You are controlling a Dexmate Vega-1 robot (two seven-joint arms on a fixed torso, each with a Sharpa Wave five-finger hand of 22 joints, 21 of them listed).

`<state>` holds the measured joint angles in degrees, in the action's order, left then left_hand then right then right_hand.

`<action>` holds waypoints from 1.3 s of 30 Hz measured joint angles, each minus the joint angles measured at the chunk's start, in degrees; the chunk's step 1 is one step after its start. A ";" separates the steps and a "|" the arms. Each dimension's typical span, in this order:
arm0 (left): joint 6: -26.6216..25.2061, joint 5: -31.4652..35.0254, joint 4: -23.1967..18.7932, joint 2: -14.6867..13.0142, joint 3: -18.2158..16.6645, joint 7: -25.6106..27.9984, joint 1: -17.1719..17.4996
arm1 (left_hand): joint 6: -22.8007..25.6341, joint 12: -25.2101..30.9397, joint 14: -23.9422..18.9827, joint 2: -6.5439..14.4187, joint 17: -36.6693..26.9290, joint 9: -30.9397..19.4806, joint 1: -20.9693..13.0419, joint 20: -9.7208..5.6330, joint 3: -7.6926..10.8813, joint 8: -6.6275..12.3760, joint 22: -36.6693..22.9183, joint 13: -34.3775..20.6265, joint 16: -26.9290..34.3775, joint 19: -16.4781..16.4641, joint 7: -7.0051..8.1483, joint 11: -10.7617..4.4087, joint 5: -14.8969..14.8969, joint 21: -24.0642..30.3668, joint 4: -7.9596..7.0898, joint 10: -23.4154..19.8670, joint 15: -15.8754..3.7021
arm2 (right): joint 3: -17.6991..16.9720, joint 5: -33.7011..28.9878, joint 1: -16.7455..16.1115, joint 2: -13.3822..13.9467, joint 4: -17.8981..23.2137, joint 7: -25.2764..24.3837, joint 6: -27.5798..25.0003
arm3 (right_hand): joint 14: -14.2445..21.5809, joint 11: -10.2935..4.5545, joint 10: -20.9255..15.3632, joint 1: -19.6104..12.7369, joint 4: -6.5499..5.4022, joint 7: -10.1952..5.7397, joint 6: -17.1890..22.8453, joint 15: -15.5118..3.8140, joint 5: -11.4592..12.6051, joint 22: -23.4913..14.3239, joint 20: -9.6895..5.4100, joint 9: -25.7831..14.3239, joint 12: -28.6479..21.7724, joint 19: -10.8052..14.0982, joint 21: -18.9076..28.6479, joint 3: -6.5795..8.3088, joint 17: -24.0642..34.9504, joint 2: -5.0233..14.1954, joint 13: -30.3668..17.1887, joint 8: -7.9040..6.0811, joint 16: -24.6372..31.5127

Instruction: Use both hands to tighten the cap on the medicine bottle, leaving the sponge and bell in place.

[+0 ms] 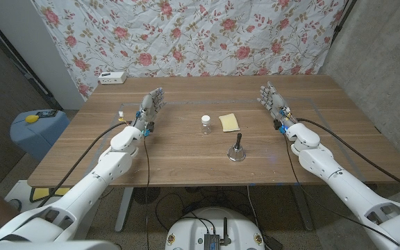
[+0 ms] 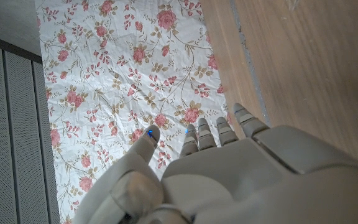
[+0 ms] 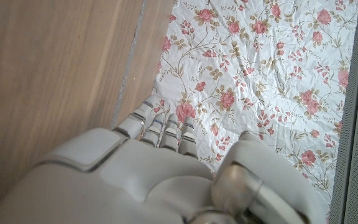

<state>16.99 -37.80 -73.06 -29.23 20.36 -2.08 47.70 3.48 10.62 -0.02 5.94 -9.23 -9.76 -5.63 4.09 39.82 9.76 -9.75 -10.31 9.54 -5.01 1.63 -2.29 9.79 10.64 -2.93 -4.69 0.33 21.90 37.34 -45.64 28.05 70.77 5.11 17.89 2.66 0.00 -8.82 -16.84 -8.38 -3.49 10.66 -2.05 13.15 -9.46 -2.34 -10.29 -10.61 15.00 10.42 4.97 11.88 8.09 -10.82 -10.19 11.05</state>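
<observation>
Small clear medicine bottle with white cap [image 1: 205, 123] stands at frame centre on wooden counter [image 1: 186, 156]. We judge it light, slippery, tippy: steady body, twist cap. Left robot hand [image 1: 150, 105], right robot hand [image 1: 273, 99] both spread, holding nothing.

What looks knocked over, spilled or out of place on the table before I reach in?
Nothing stands out. The bottle stands upright with its cap on, the sponge lies flat beside it, and the bell stands upright nearer the robot. The left hand and right hand hold nothing, well apart from them.
</observation>
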 measured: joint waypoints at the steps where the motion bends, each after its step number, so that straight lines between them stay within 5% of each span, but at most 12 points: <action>1: 0.18 0.05 -0.02 -0.02 -0.07 0.40 0.01 | 0.11 0.00 -0.23 -0.01 0.00 0.00 0.01 0.00 0.00 0.00 0.00 -0.01 0.00 0.00 0.10 -0.07 0.00 0.00 0.00 -0.06 0.22 | 0.22 0.01 0.88 -0.52 -1.86 0.48 0.20 | 0.00 0.00 0.00 0.00 0.00 0.00 0.00 0.00 0.00 -0.04 0.00 0.00 0.00 0.00 0.00 0.00 0.00 0.00 0.00 0.00 0.00; 20: -2.39 1.86 -7.24 -2.69 -1.06 6.00 3.12 | 0.21 0.00 -0.30 0.29 0.01 0.01 -0.29 -0.31 0.21 0.22 0.01 -0.01 0.00 -0.31 0.22 -0.06 0.00 0.00 0.27 -0.06 0.29 | 0.53 -0.17 2.64 -1.40 -5.02 2.35 1.91 | -0.01 0.00 0.01 0.73 -0.47 0.01 -0.01 0.00 0.36 0.13 0.00 0.01 0.00 0.00 0.00 -0.48 -0.06 -0.22 0.01 -0.22 0.00; 28: -3.21 2.86 -9.45 -3.66 -0.95 6.73 3.76 | -0.31 0.21 -0.12 0.72 0.01 0.01 -0.75 -0.31 -0.32 0.22 0.01 0.19 -0.01 -0.30 0.96 -0.80 0.00 0.00 2.25 0.05 0.06 | 0.46 -0.14 2.83 -1.37 -5.22 2.57 1.96 | -0.01 -0.31 -0.31 0.95 -0.47 -0.31 0.31 0.00 0.42 0.13 0.00 0.01 -0.21 0.00 0.00 -0.47 -0.16 -0.44 0.01 -0.23 0.00; 39: -2.15 3.85 -9.26 -4.32 0.23 3.40 2.78 | -2.21 0.20 0.32 -1.70 0.02 0.01 -3.17 -0.63 -1.31 0.22 0.16 0.19 -0.01 0.02 1.50 -1.31 0.00 0.00 5.50 0.56 -0.75 | 0.03 0.21 2.40 -1.42 -5.75 3.14 3.28 | 0.62 -0.31 -0.30 0.94 -0.23 -0.30 0.30 0.01 0.65 0.12 0.00 0.17 -0.21 -0.01 0.00 -0.71 -0.27 -0.45 0.17 -0.22 0.00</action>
<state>14.84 -33.95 -82.32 -33.56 20.59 1.33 50.48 1.27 10.83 0.29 4.24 -9.21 -9.74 -8.80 3.46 38.51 9.98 -9.59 -10.12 9.54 -4.99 3.13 -3.59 9.78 10.64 2.57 -4.13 -0.42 21.94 37.55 -43.24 26.63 65.02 8.25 21.17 3.28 -0.32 -9.12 -15.90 -8.61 -3.79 10.96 -2.05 13.81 -9.33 -2.34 -10.12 -10.82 14.99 10.42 4.26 11.61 7.64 -10.65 -10.41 11.04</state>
